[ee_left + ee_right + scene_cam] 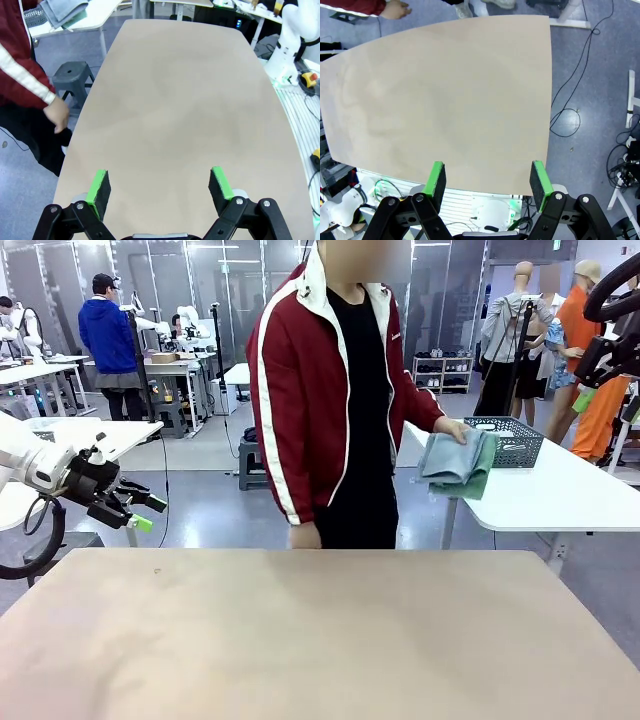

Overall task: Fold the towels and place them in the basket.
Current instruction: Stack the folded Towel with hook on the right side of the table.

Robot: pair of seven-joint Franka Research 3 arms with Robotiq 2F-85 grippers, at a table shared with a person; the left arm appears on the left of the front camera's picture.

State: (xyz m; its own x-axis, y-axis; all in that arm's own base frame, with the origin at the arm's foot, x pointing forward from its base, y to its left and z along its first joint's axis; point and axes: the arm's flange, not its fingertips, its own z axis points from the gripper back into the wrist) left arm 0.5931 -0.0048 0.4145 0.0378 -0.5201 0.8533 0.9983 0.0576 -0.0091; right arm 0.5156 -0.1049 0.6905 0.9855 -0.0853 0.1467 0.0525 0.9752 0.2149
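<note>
Held at the edge of a side table, the towels [455, 462] sit well beyond both grippers; the person's hand [452, 430] grips them beside the basket [510, 440], while the left gripper [140, 512] and right gripper [487, 181] hang wide and empty.

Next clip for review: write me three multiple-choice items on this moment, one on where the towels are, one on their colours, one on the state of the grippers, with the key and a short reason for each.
1. Where are the towels?
A. On the tan table in front of the robot
B. In the person's hand, beside the basket
C. Inside the basket

2. What colours are the towels?
A. Grey over mint green
B. Red and white
C. Both blue

3. How do the left gripper and right gripper stand?
A. Both open, holding nothing
B. Left shut on a towel
C. Right shut on the basket

Key: 1 B, the person's hand grips them at the white side table's edge. 2 A, the grey one covers the green. 3 A, both wrist views show spread green pads above the bare table.
</note>
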